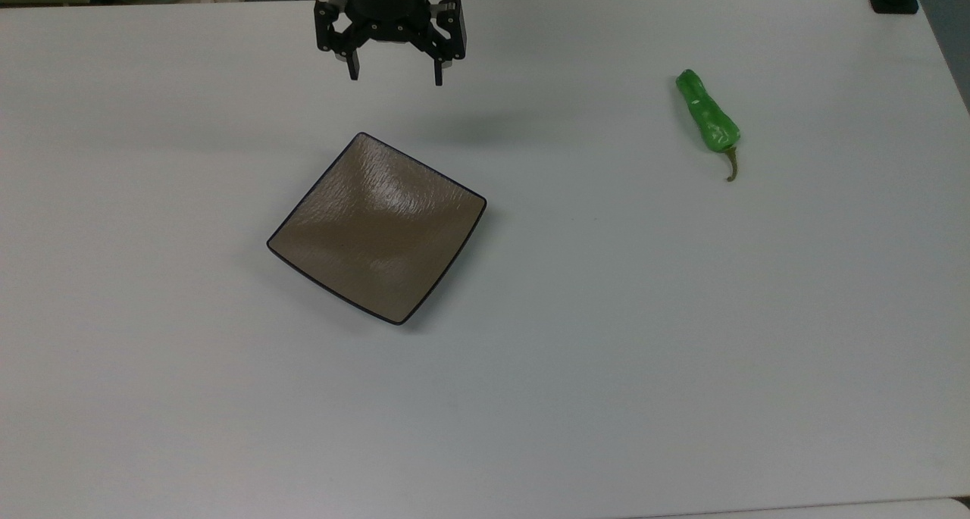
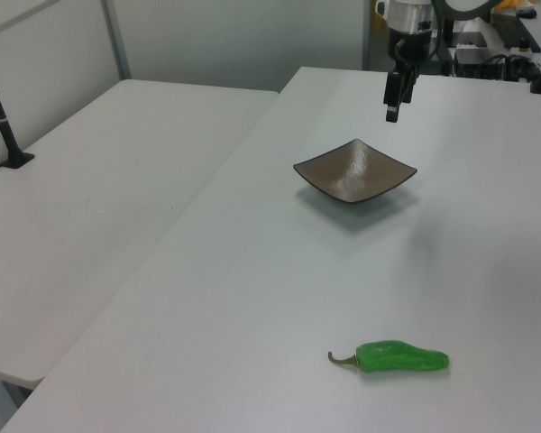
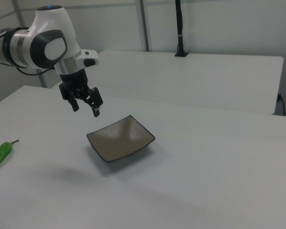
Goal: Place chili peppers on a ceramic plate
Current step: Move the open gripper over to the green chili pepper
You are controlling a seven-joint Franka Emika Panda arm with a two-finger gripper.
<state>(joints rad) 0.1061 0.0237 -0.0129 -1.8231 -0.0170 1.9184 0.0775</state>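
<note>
While the tool (image 1: 394,74) hangs wide open and empty, the ceramic plate (image 1: 377,227) sits below-near, green chili pepper (image 1: 708,120) well apart.

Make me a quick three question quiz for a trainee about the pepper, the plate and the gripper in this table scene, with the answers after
1. True or false: the green chili pepper already lies on the square brown plate.
2. In the top view, the gripper hangs: A) above the plate's upper corner, off the plate; B) right over the pepper; C) at the bottom edge of the table.
3. Fill in: the gripper's fingers are ____ and hold nothing.

Key
1. False. The pepper lies on the bare white table, far to the top view's right of the plate.
2. A.
3. Open.
</note>
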